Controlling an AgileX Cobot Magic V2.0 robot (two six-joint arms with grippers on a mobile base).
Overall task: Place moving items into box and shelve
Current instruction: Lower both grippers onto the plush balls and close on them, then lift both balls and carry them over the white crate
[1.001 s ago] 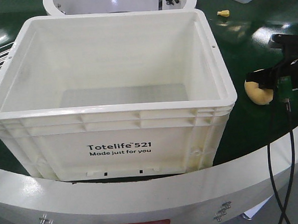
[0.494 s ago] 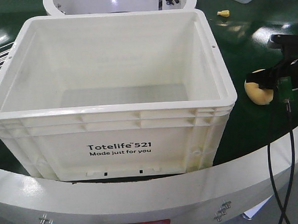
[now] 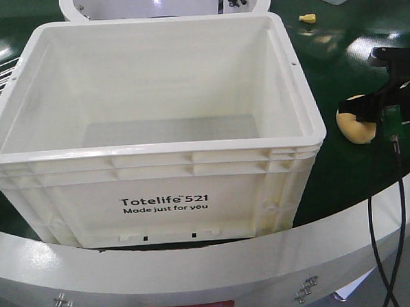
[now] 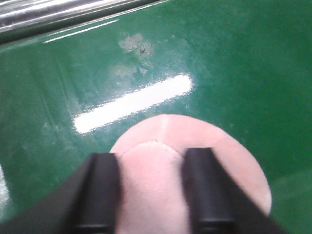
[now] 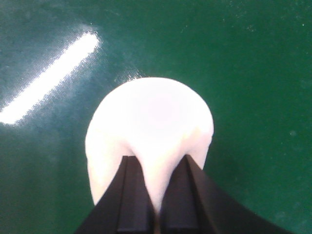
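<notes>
Pinching a fold of the pale bun between nearly closed fingers, the right pincer sat at the right of the front view, near the white box and below its rim, so the open top lay up and to the left and the carry probably called for a lift first. Its arm reached in from the right edge of the frame. Lower centre in the left wrist view, the left pincer straddled the pink lump on the green surface, fingers apart, and whether it gripped could not be told.
</notes>
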